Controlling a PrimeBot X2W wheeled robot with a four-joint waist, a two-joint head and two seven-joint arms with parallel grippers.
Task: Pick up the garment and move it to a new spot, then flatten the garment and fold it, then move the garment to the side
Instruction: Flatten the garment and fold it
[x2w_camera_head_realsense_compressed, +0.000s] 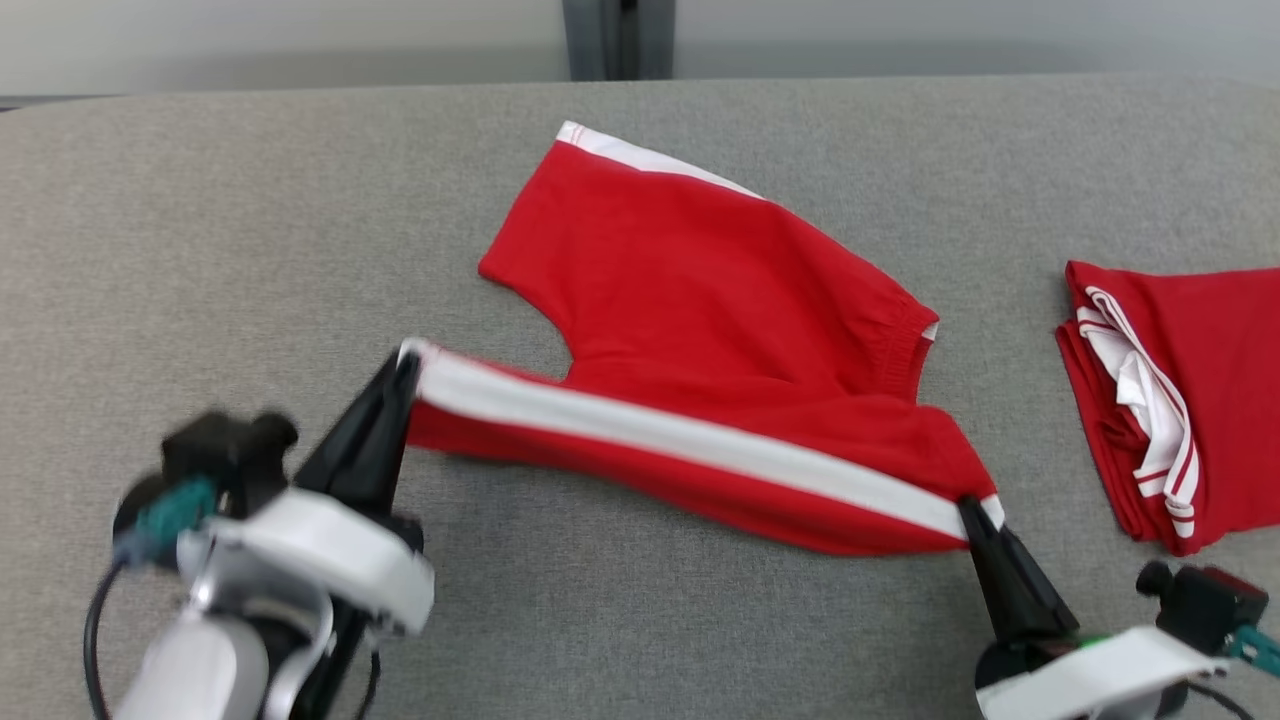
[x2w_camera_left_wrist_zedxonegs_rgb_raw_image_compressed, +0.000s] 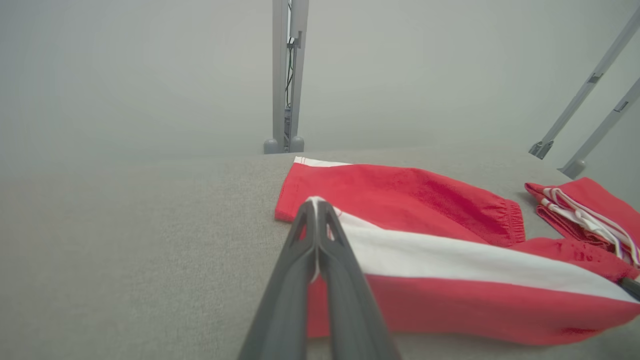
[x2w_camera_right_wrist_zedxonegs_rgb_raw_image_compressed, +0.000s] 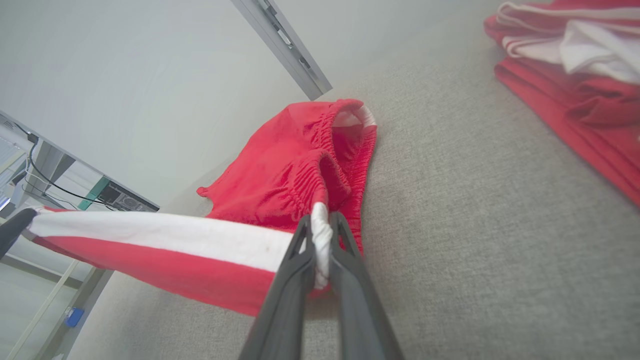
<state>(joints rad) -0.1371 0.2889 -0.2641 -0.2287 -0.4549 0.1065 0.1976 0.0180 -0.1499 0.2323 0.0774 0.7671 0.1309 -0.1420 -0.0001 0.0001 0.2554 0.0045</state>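
I see the shorts (x2w_camera_head_realsense_compressed: 700, 300) mid-table (x2w_camera_head_realsense_compressed: 200, 250), near striped edge held taut. Left gripper (x2w_camera_head_realsense_compressed: 408, 362) clamps its hem corner; right gripper (x2w_camera_head_realsense_compressed: 972, 510) clamps the waistband end. Folded pile (x2w_camera_head_realsense_compressed: 1180, 400) lies right

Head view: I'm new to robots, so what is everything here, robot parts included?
shorts: one, red with a white side stripe, mid-table, near edge lifted
folded pile: one, red and white, at the table's right edge
table: one, grey, under everything
post: one, grey, beyond the far edge
left fingers: two, dark, shut on the shorts' leg-hem corner
right fingers: two, dark, shut on the shorts' waistband corner
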